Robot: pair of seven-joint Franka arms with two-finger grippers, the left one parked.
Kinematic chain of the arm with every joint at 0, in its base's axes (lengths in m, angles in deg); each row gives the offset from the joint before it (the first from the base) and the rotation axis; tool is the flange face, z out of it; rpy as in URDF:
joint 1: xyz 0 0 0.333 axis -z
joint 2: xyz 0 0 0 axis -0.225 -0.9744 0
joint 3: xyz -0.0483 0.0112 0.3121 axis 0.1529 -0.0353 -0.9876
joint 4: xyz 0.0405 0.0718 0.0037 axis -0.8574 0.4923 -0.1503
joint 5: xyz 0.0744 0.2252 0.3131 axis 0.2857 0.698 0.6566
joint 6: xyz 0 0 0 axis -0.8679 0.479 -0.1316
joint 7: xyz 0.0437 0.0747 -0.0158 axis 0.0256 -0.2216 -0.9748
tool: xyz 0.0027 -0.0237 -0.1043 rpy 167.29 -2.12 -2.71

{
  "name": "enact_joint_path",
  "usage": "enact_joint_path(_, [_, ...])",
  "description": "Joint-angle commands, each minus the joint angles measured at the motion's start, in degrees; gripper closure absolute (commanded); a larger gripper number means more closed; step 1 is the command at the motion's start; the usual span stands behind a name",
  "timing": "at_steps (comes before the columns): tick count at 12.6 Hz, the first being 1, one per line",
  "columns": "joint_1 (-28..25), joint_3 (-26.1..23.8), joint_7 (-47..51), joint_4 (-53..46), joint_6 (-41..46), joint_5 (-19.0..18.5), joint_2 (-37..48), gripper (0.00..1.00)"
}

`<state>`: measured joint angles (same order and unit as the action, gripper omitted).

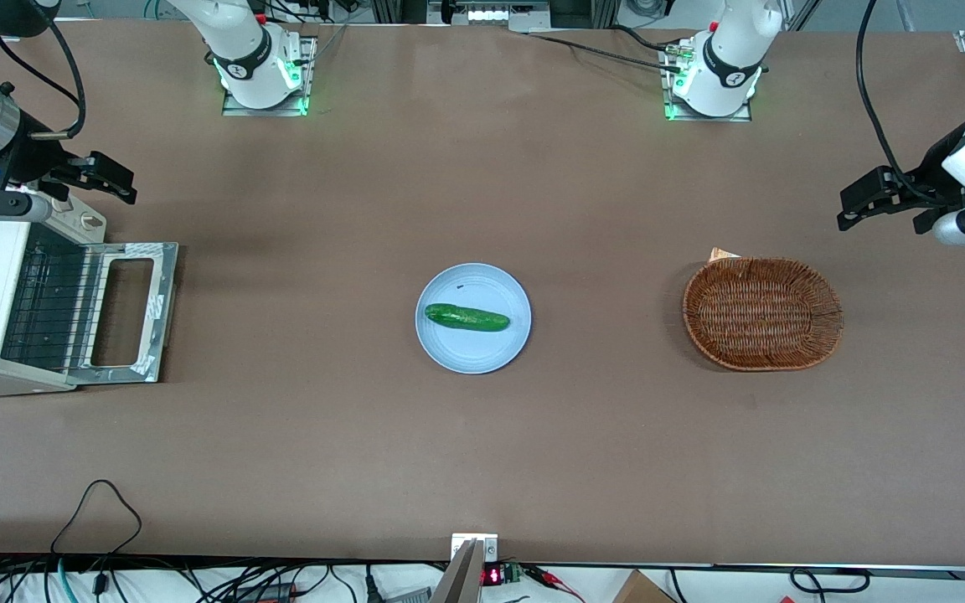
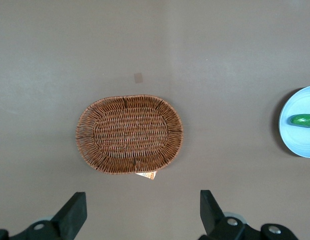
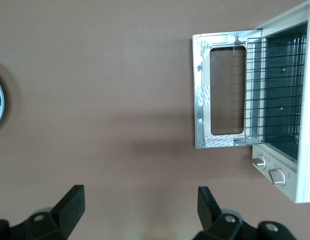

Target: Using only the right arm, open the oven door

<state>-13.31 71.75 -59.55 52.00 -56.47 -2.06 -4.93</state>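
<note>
The oven door (image 1: 126,311) lies folded flat on the counter (image 1: 482,452), task apparently complete, while the right arm's pincer (image 1: 110,180) hangs wide and empty above the oven, farther from the camera.

Front view looks steeply down over the whole table (image 1: 482,469); right wrist view hangs above the gripper (image 3: 139,210), fingers apart, facing down at the oven door (image 3: 220,90), also seen in front view; both share the plate (image 1: 472,318).

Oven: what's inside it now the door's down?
Through the lowered oven door, only a wire rack shows in the oven; its deeper interior is hidden. The open gripper hangs above, apart.
</note>
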Motion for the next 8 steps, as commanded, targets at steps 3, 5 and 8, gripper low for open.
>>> enact_joint_path(3, [0.0, 1.0, -0.7, -1.7, 0.7, 2.5, -0.6, 0.00])
enact_joint_path(5, [0.0, 1.5, -0.6, -1.7, 0.6, 3.4, -0.7, 0.00])
enact_joint_path(8, [0.0, 1.6, -0.7, -2.1, 0.7, 4.3, -1.2, 0.00])
